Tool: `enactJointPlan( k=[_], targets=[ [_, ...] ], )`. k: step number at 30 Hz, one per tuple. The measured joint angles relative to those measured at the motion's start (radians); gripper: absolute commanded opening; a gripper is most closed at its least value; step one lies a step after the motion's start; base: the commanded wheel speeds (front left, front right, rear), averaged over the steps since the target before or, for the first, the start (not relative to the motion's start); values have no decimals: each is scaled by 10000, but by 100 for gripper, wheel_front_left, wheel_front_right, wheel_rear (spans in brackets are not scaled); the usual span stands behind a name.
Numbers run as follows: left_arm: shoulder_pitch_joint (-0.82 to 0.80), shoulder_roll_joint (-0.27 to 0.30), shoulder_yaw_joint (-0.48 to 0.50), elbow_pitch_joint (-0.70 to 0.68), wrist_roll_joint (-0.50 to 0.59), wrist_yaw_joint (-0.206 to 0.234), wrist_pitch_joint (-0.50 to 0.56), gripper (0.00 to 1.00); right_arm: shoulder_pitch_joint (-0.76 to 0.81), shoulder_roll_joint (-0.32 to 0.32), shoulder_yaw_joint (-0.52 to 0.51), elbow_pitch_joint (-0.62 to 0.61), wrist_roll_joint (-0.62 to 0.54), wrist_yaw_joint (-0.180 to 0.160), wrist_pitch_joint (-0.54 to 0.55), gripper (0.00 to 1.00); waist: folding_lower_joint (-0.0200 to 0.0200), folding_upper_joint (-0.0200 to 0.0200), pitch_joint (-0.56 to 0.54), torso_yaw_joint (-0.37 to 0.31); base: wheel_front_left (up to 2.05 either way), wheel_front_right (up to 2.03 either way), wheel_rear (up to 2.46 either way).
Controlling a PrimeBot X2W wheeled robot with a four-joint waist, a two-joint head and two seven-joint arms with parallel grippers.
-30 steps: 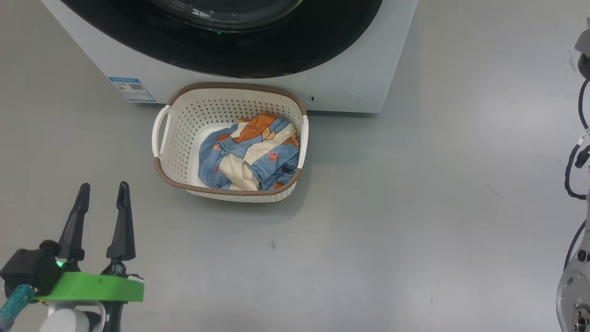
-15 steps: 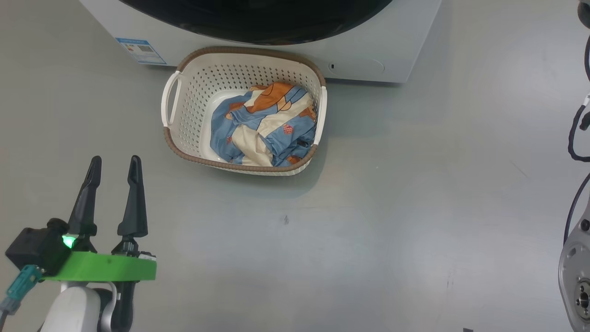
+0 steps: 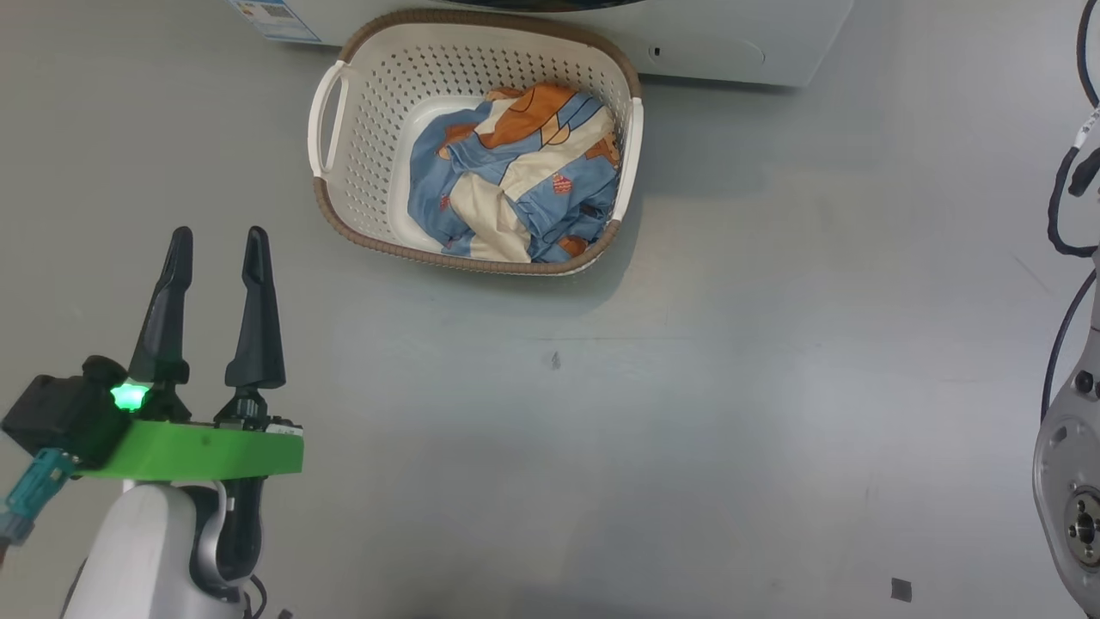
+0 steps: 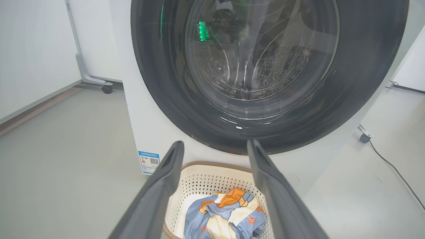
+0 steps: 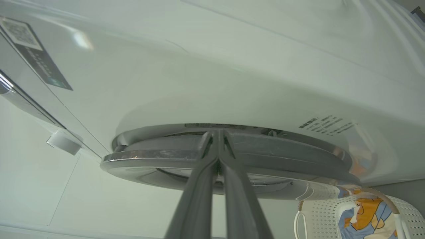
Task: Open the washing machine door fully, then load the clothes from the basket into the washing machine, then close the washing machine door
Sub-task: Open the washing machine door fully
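The cream basket (image 3: 361,112) stands on the floor against the white washing machine (image 3: 730,52), with the blue, orange and cream clothes (image 3: 516,172) bunched in its right half. My left gripper (image 3: 218,236) hangs open and empty to the basket's lower left. In the left wrist view its open fingers (image 4: 215,144) frame the basket (image 4: 206,179), the clothes (image 4: 225,215) and the black-rimmed washing machine door (image 4: 166,83) lying against the machine (image 4: 146,132). My right gripper (image 5: 217,132) is shut, its tips at the edge of the door's rim (image 5: 149,156).
A blue sticker (image 4: 148,161) marks the machine's lower corner. A white panel on casters (image 4: 106,88) stands behind to the left. A cable (image 4: 391,166) runs over the floor on the right. My right arm's pale joint (image 3: 1070,507) and black cables (image 3: 1066,189) fill the head view's right edge.
The head camera has tilted down: the door has slid out of the top and the basket sits higher in the picture. Both grippers keep their states.
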Motion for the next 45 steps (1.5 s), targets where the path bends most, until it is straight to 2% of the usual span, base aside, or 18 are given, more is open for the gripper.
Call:
enactJointPlan(
  k=[14,34,39,45],
  targets=[
    [-490,-228,-226,46,-150,0,0,100,-706,58,286,543,-364,-13,-109,0,0,0,809,396,0,0,0],
    [-834,-520,-349,84,-232,0,-2,100,-1594,61,587,1331,-539,-73,-295,0,0,0,1255,887,0,0,0],
    [-879,-533,-347,100,-232,0,-2,100,-1653,-35,765,1450,-460,-86,31,0,-1,0,1259,930,0,0,0],
    [-934,-518,-311,136,-217,0,-2,100,-1522,-151,892,1703,-151,111,625,0,-1,0,1079,882,0,0,0]
  ],
)
